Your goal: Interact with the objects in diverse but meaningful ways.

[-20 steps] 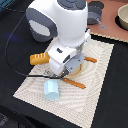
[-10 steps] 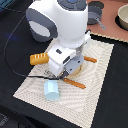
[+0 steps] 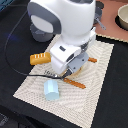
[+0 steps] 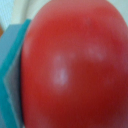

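Observation:
A red tomato [image 4: 75,65] fills almost the whole wrist view, very close to the camera. One teal finger [image 4: 11,80] lies against its side; the other finger is hidden. In the exterior view my gripper [image 3: 69,71] is low over the striped mat [image 3: 100,85], and the arm's body covers its fingertips and the tomato. A light-blue cup [image 3: 50,90] lies on the mat just in front of the gripper. A golden-brown bread loaf [image 3: 40,58] sits at the mat's edge on the exterior view's left.
An orange-handled knife [image 3: 76,83] lies on the mat beside the cup, and another orange handle [image 3: 92,60] shows behind the arm. A grey pot [image 3: 41,35] stands at the back left. A bowl [image 3: 122,17] rests on a tan surface at the back right.

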You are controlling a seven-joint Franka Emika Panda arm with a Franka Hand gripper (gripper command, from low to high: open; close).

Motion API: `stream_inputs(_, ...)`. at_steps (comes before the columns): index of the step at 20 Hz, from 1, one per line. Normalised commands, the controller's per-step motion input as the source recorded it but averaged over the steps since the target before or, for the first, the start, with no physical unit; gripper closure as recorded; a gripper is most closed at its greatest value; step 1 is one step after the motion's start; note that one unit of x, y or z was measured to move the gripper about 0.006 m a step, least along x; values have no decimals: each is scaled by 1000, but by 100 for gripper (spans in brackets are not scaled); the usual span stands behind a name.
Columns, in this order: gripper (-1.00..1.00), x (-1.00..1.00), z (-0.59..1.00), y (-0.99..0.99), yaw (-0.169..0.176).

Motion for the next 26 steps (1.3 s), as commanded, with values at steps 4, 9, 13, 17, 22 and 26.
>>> stream_inputs(4, 100, -1000, 770, 458, 40)
stream_inputs(9, 100, -1000, 554, 394, 32)
stream_inputs(13, 100, -1000, 425, 345, 12)
stream_inputs(17, 100, -1000, 127, 214, 10)
stream_inputs(22, 100, -1000, -98, 97, 24)
stream_inputs(26, 100, -1000, -255, 55, 23)
